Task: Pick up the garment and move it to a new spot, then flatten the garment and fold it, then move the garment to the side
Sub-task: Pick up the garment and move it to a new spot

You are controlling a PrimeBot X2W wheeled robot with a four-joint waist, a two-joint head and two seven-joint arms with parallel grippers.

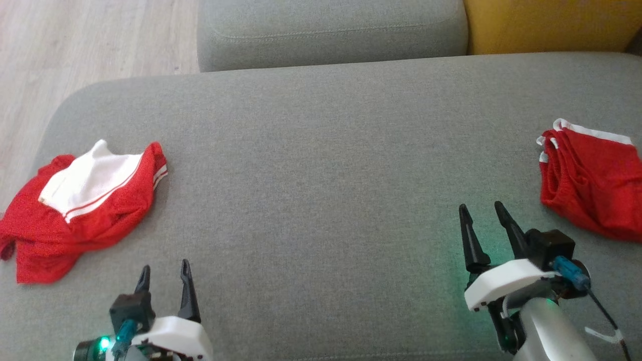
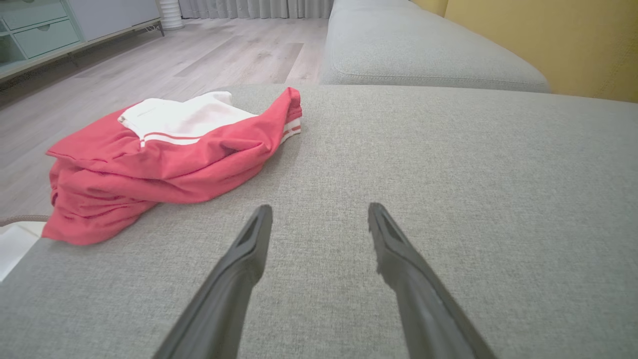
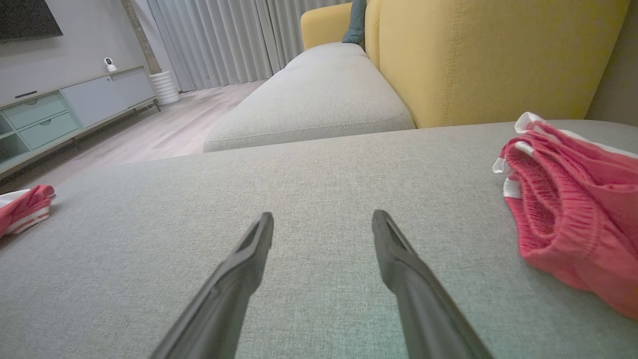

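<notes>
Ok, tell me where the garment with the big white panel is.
That garment lies crumpled at the grey cushion's left end in the head view, ahead-left of the left gripper.

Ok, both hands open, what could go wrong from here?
The crumpled garment lies at the left edge of the cushion; a loose pinch by the left hand may push it off. Bunched, it may lift by one layer. The right hand could snag the second red garment beside it.

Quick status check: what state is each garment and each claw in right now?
left garment: crumpled, white panel up, near left edge of the cushion
right garment: compact heap, right side of the cushion
left claw: open, empty, over bare cushion
right claw: open, empty, apart from the right garment
</notes>
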